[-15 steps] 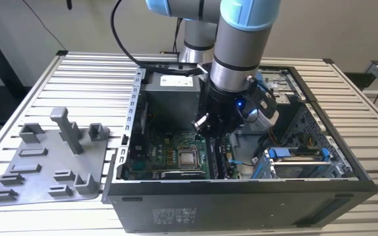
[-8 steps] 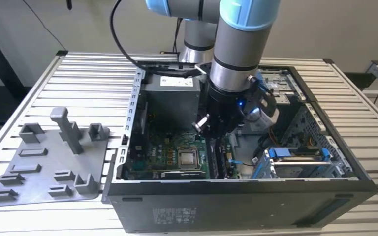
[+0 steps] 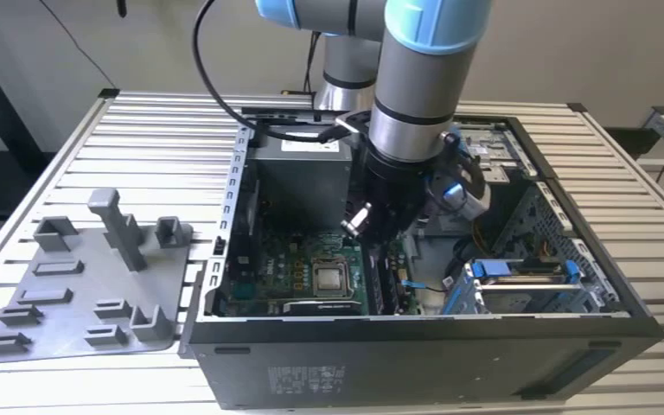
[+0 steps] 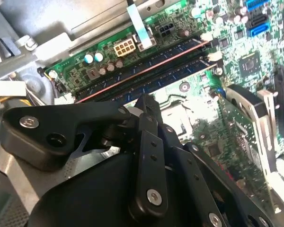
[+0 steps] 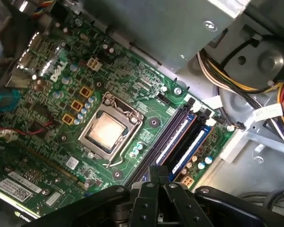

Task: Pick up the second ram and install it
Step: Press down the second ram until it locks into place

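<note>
On the slatted tabletop [image 3: 67, 147] lies an open computer case [image 3: 424, 346], the arm reaching inside. The tool [image 5: 157, 177] hangs just over the motherboard's memory slots [image 5: 180, 142], fingers pressed together. The second ram [image 4: 146, 61] sits in a slot, right of the processor [image 5: 106, 130].

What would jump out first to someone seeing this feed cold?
The arm plunging into the open computer case, with its gripper low over the memory slots beside the silver processor. Next, the grey plastic fixture tray with its upright post on the slatted table, at the exterior view's left of the case.
</note>
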